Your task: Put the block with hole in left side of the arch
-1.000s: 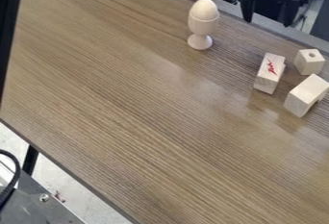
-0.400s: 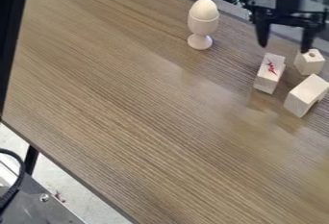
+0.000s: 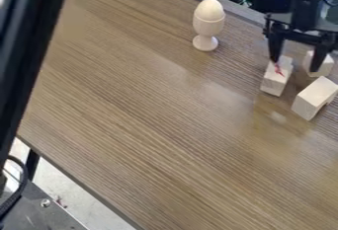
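At the upper right my gripper (image 3: 294,65) hangs open, its two fingertips spread apart with nothing held. Its left fingertip is over the upper end of the block with red marks (image 3: 275,79); the right one is in front of the small block with a hole (image 3: 324,64), whose hole it now hides. The arch (image 3: 315,97), a pale wooden block with a notch in its lower right side, lies below the gripper near the right edge. The marked block is to the arch's upper left, and the small block is above the arch.
A wooden egg in an egg cup (image 3: 208,25) stands upright at the top middle of the brown table (image 3: 145,120). A dark post runs down the left edge. Cables and equipment are behind the table's far edge.
My gripper has come down from the top edge toward the blocks, its fingers staying apart. The blocks and the egg cup have not moved; the dark post at the left has shifted rightward.
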Robot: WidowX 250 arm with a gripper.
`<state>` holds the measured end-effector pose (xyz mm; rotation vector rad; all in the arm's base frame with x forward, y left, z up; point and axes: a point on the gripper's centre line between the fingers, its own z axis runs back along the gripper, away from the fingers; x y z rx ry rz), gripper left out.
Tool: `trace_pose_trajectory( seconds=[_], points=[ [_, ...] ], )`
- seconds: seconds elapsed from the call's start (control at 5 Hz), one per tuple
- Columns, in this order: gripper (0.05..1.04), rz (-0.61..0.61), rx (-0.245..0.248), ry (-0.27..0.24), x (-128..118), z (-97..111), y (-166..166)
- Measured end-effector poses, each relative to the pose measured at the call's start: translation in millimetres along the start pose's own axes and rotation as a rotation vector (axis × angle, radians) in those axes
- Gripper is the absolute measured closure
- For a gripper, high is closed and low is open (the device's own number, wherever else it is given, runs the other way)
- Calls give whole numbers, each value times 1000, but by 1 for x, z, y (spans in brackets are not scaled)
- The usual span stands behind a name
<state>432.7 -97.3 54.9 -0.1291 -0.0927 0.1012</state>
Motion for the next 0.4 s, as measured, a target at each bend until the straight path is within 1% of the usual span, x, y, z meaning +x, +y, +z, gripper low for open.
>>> trace_pose_trajectory(
  seconds=[0.2,0.4],
  points=[
    [85,9,29,-3,2,0,8],
    [85,23,34,18,-2,-7,11]
  ],
)
